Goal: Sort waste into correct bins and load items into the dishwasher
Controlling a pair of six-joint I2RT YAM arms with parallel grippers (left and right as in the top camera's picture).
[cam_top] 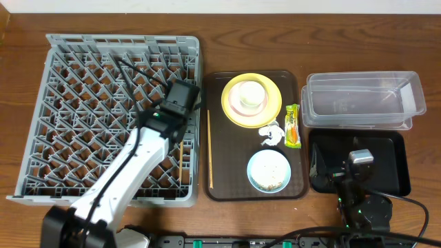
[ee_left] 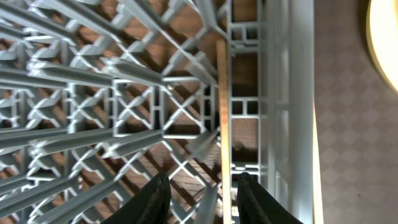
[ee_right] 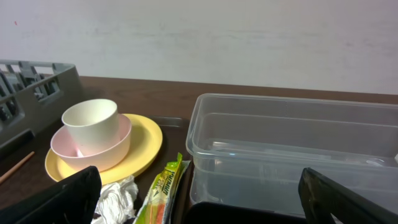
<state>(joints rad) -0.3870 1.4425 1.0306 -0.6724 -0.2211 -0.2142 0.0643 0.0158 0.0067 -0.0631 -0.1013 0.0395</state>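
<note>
**Left tool open over a chopstick in the rack; right tool wide open above the black tray**

The grey dish rack (cam_top: 83, 103) takes up the left of the desk (cam_top: 275, 34). The left tool (ee_left: 203, 180) hangs over the rack's right side. Its fingers (ee_left: 157, 198) are apart and grip nothing. Below them a wooden chopstick (ee_left: 221, 112) lies lengthwise in the rack, close against the inside of the right wall and nearer the right finger than the left. The other chopstick (cam_top: 209, 148) lies along the left edge of the brown serving tray (cam_top: 227, 165), just right of the rack.

At the far end of that tray sits the yellow plate (cam_top: 231, 110), carrying a pink bowl (ee_right: 93, 149) with the cream cup (ee_right: 90, 118) standing in it. The crumpled tissue (cam_top: 271, 133) lies just near of the plate, and the yellow-green wrapper (cam_top: 292, 125) lies beside it at the tray's right edge. The light blue bowl (cam_top: 250, 170) rests at the near end of the tray with white crumbs (cam_top: 269, 176) inside.

To the right, the clear tub (cam_top: 344, 103) stands on the far side and the black tray (cam_top: 393, 165) on the near side, close together. The right tool (ee_right: 199, 193) sits above the black tray's left half, its fingers (ee_right: 62, 199) spread wide with nothing between them.
</note>
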